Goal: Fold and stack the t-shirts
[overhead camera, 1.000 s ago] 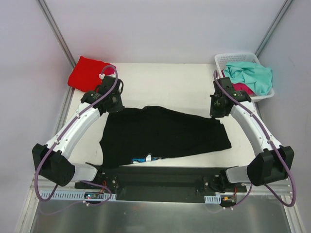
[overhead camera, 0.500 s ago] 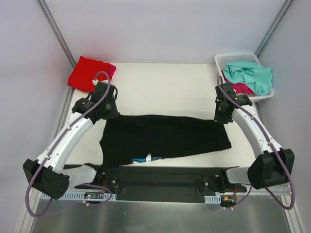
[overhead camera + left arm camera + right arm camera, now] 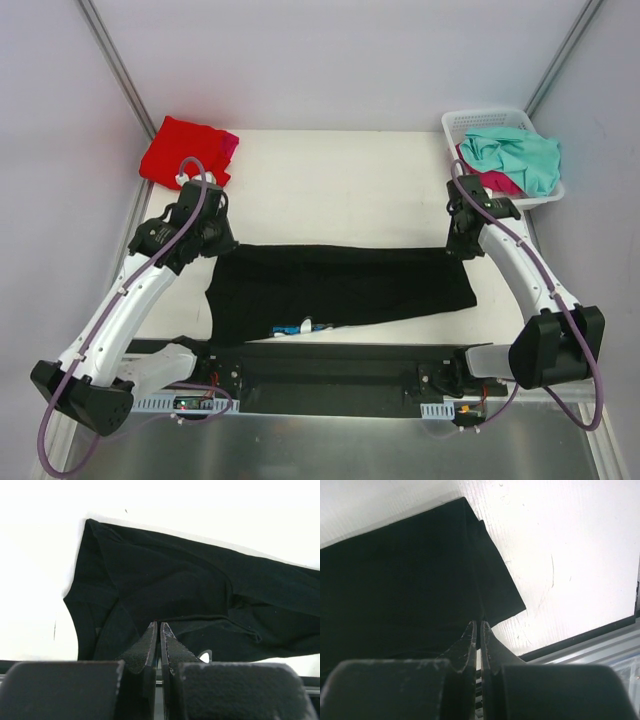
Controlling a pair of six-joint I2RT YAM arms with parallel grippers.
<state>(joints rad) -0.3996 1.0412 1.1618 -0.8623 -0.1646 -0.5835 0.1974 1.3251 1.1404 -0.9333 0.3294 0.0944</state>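
A large black t-shirt lies spread across the middle of the white table, its far part doubled over toward me. My left gripper is shut on the fold's far left corner, and my right gripper is shut on its far right corner. In the left wrist view the black t-shirt runs into the closed left gripper. The right wrist view shows the black t-shirt pinched in the right gripper. A red t-shirt lies folded at the far left, with pink cloth at its edge.
A white lattice basket at the far right corner holds a teal t-shirt and a magenta one. A small blue and white label shows at the black shirt's near edge. The black arm-base rail runs along the near side.
Both grippers have drawn toward the near edge, carrying the black shirt's far edge with them. The shirt now looks narrower from front to back.
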